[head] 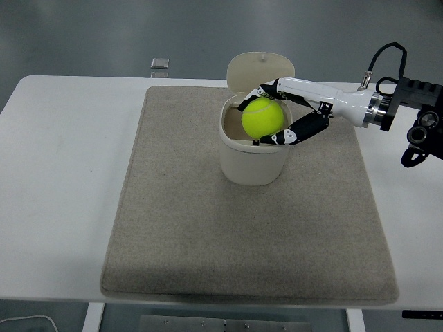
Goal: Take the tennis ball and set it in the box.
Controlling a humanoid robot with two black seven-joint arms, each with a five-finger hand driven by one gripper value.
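A yellow-green tennis ball (262, 117) hangs in the mouth of a cream box (252, 162) that stands at the back middle of the mat, its lid (260, 70) tipped up behind. My right hand (277, 114) reaches in from the right, with its fingers curled round the ball from above and below. The ball's lower part sits at about rim height, over the right side of the opening. My left arm is out of sight.
A beige mat (208, 228) covers the middle of the white table (62, 173). A small grey square object (160, 63) lies at the table's far edge, left of the box. My right forearm (408, 111) hangs over the table's right side.
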